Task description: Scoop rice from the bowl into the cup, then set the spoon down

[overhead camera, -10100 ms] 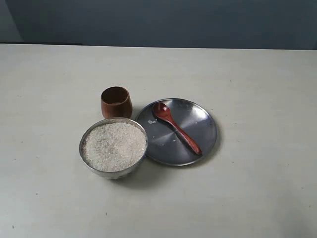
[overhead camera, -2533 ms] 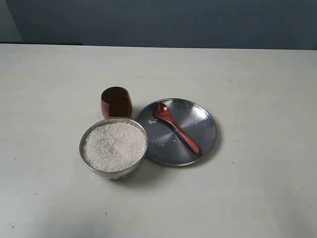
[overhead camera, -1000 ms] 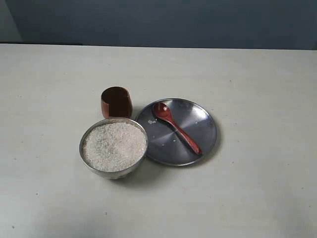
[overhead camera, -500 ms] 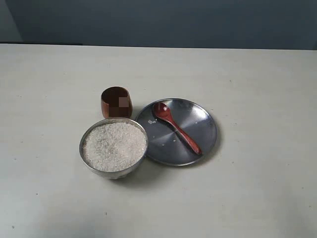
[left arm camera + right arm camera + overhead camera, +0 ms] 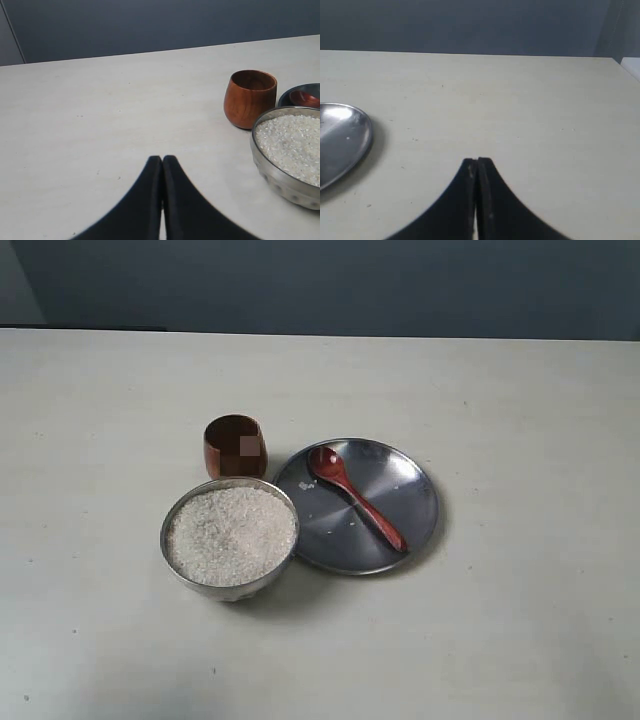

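A silver bowl (image 5: 176,558) heaped with white rice (image 5: 231,535) sits near the table's middle. Just behind it stands the reddish-brown wooden cup (image 5: 235,447). The dark red wooden spoon (image 5: 355,497) lies on a flat silver plate (image 5: 410,490) to the bowl's right, head toward the cup. Neither gripper shows in the exterior view. My left gripper (image 5: 162,159) is shut on nothing, hovering over bare table short of the cup (image 5: 249,98) and the bowl (image 5: 270,172) of rice (image 5: 295,145). My right gripper (image 5: 477,161) is shut and empty, with the plate's rim (image 5: 365,137) off to one side.
The pale tabletop (image 5: 520,390) spreads wide around the three dishes. A dark blue wall (image 5: 330,285) runs behind its far edge. A few stray rice grains (image 5: 307,485) lie on the plate.
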